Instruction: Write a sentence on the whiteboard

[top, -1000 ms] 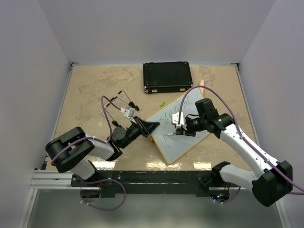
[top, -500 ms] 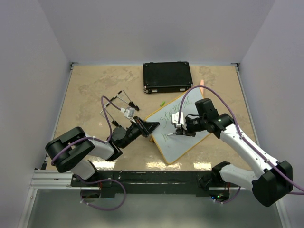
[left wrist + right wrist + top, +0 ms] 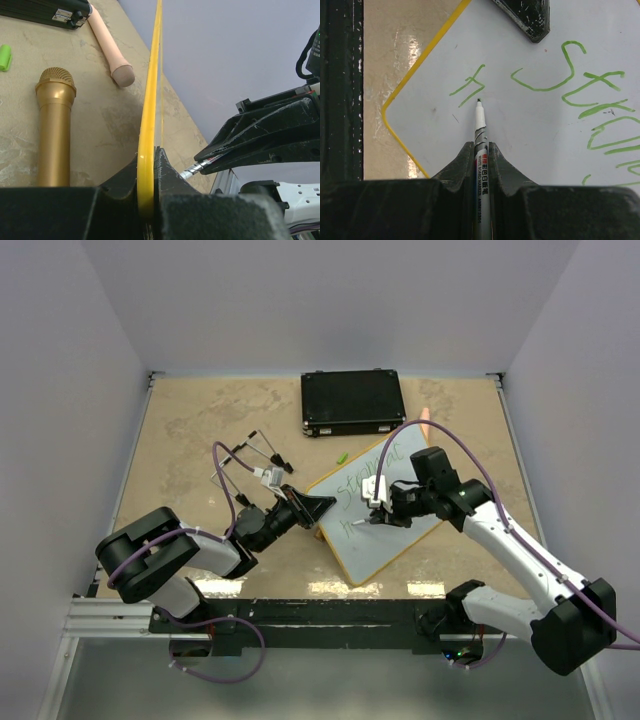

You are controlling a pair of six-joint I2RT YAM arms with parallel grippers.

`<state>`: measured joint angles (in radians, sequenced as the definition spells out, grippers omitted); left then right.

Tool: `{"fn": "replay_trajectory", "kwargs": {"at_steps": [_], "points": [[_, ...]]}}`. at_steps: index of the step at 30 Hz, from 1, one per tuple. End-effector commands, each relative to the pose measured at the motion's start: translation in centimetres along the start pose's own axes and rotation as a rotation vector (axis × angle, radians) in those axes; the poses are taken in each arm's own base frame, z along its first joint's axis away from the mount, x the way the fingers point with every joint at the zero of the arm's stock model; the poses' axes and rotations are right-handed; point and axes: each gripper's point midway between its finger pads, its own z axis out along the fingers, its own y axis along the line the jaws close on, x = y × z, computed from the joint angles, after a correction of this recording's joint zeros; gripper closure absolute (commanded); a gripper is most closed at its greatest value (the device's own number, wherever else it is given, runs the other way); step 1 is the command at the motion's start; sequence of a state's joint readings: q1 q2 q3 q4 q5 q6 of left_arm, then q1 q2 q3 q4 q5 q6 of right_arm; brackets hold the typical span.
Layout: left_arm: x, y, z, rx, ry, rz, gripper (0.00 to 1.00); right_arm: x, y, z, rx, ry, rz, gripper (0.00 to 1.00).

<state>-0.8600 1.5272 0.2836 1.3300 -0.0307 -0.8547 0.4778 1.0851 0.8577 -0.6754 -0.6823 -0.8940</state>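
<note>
Green lettering, the sentence, crosses the whiteboard set diagonally over your tan desk, seen from above. Left wrist: your left end effector is clamped on its yellow rim. Right wrist: your right end effector pinches a slim marker, tip at the white panel.

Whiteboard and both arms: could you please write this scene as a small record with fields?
whiteboard: white with a yellow rim, set diagonally in the top view
left jaws: shut on the whiteboard's rim
right jaws: shut on a marker that points at the board
marker tip: at the first green strokes of the second line
lettering: green, first line written, second line just begun
other things: gold microphone, green cap, black case
</note>
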Motion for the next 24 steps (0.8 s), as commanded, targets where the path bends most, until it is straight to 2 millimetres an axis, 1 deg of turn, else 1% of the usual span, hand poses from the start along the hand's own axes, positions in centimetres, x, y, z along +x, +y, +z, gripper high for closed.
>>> {"fn": "replay_trajectory", "kwargs": {"at_steps": [1,9,13,24], "points": [[-0.4,0.0,0.0,0.018,-0.025,0.09,1.0,0.0,-1.2,-0.3,0.072,0.011,-0.017,1.0],[-0.4,0.1,0.0,0.012,-0.021,0.099,1.0,-0.3,-1.8,-0.8,0.109,0.011,-0.016,1.0],[-0.3,0.2,0.1,0.012,-0.018,0.099,1.0,-0.8,-2.0,-1.0,0.116,-0.004,-0.02,1.0],[-0.1,0.2,0.3,0.013,-0.013,0.098,1.0,-1.4,-2.0,-1.0,0.115,-0.022,-0.027,1.0]]}}
